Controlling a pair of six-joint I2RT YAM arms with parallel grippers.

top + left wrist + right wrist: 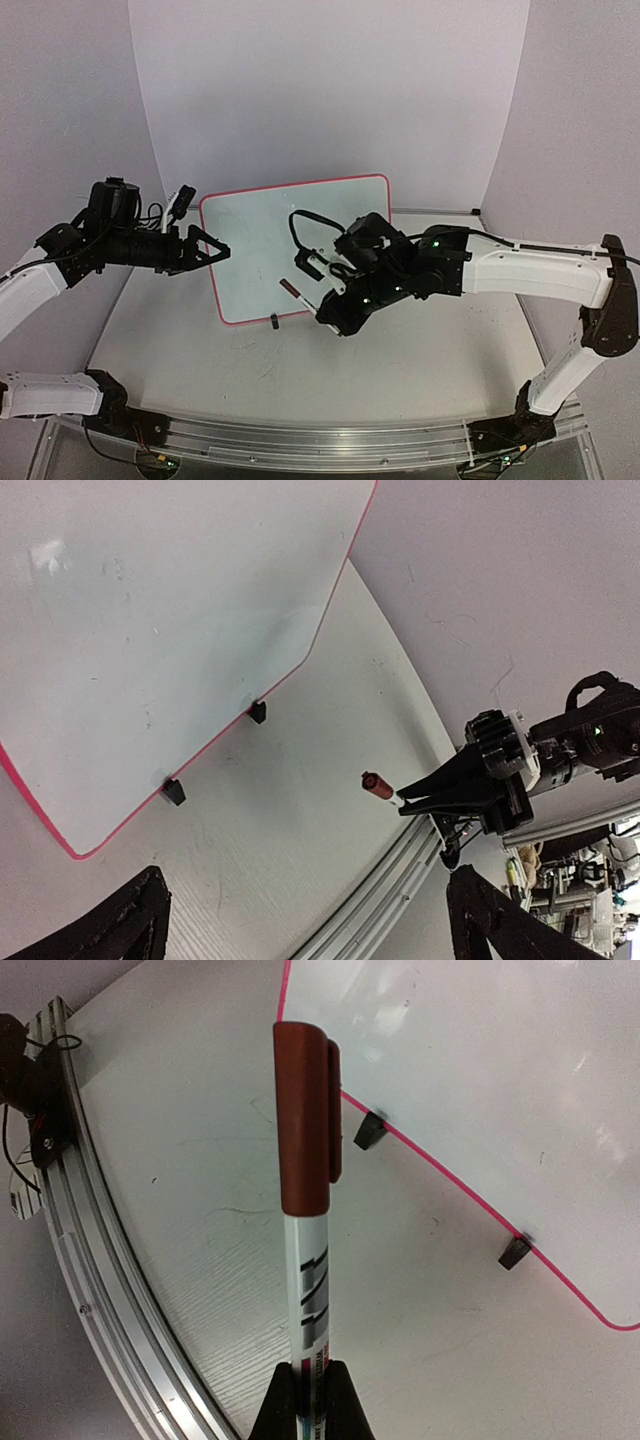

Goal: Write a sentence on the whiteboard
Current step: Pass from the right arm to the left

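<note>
The whiteboard (290, 235) stands tilted in the middle of the table, glossy white with a thin pink frame and two small black clip feet (370, 1132) on its near edge. Its surface is blank in every view, and the sentence does not show on it. My right gripper (328, 312) hangs just off the board's near edge, shut on the white barrel of a marker (312, 1290). The marker's red cap (290, 287) is on and points toward the board. My left gripper (222, 252) is open and empty at the board's left edge, with its fingers (130, 925) spread wide.
An aluminium rail (320, 445) runs along the table's near edge, in front of the arm bases. Pale backdrop walls (330, 90) close in the back and both sides. A black cable (300, 222) loops over the board near the right wrist.
</note>
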